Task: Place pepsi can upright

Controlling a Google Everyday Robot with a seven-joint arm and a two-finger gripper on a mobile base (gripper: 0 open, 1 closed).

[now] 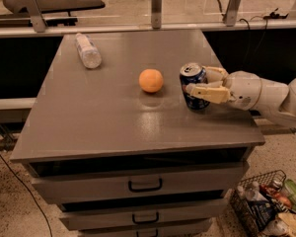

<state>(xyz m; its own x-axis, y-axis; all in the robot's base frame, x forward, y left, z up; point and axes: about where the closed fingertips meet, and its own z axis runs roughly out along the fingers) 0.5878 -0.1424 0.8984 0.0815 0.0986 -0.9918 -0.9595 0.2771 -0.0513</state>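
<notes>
The pepsi can [192, 85] is dark blue with a silver top. It stands nearly upright on the grey table top [113, 112], right of the middle, its base at the surface. My gripper [201, 83] comes in from the right on a white arm. Its cream fingers [207, 92] are opening around the can's sides, one in front and one behind. An orange [151, 80] sits just left of the can, apart from it.
A clear plastic bottle [88, 50] lies on its side at the table's back left. Drawers with dark handles [145, 185] are below the top. A wire basket of packets [266, 209] stands on the floor at the lower right. A rail with metal posts [156, 6] runs behind the table.
</notes>
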